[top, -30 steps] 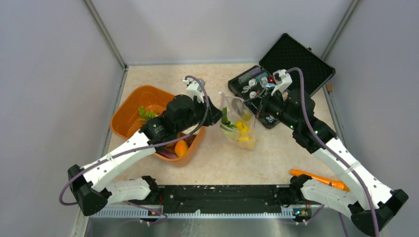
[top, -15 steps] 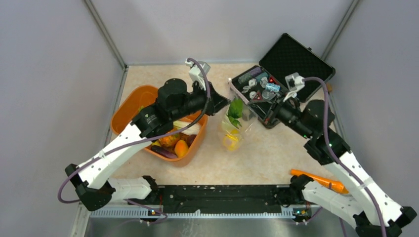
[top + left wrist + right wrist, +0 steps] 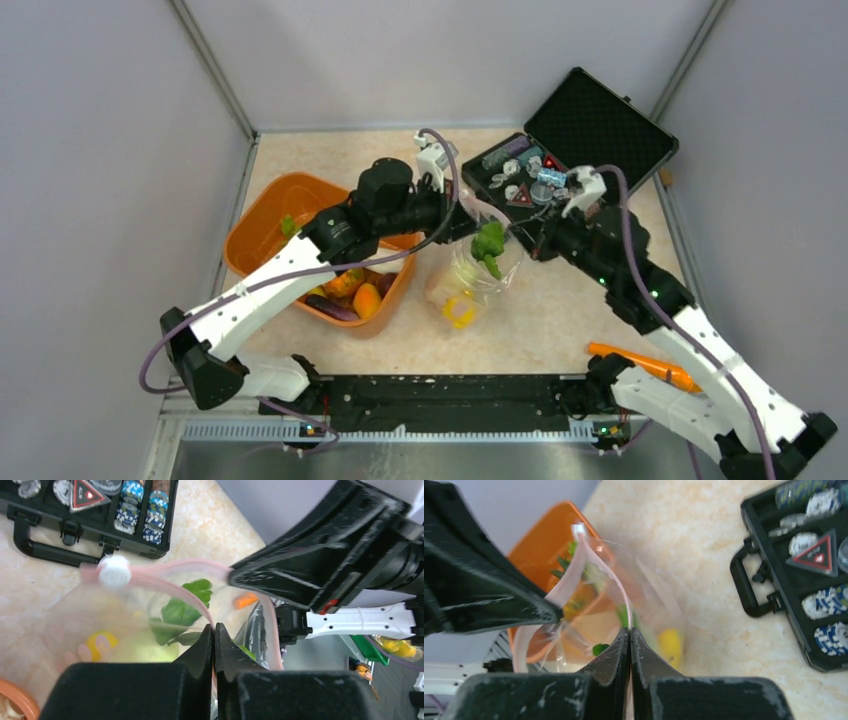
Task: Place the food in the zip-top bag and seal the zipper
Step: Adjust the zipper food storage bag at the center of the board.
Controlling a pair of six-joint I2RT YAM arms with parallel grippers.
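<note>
The zip-top bag [image 3: 470, 290] hangs between my two grippers with its mouth spread. Inside it lie a leafy green stalk [image 3: 488, 243] and a yellow lemon [image 3: 458, 310]. My left gripper [image 3: 214, 627] is shut on the pinkish zipper [image 3: 150, 578] at the mouth's left side, near the white slider [image 3: 114, 572]. My right gripper [image 3: 629, 630] is shut on the opposite lip of the mouth. More food stays in the orange tub [image 3: 262, 235]: an orange piece [image 3: 365, 298] and a purple eggplant [image 3: 335, 312].
An open black case [image 3: 590, 120] of chips and trinkets stands at the back right, just behind the right gripper. An orange elongated object [image 3: 645, 362] lies by the right arm's base. Grey walls close in the table on both sides and the back.
My left gripper has swung right from beside the tub to the bag's mouth and shut on the zipper strip. The bag has shifted slightly left and its mouth is now spread.
</note>
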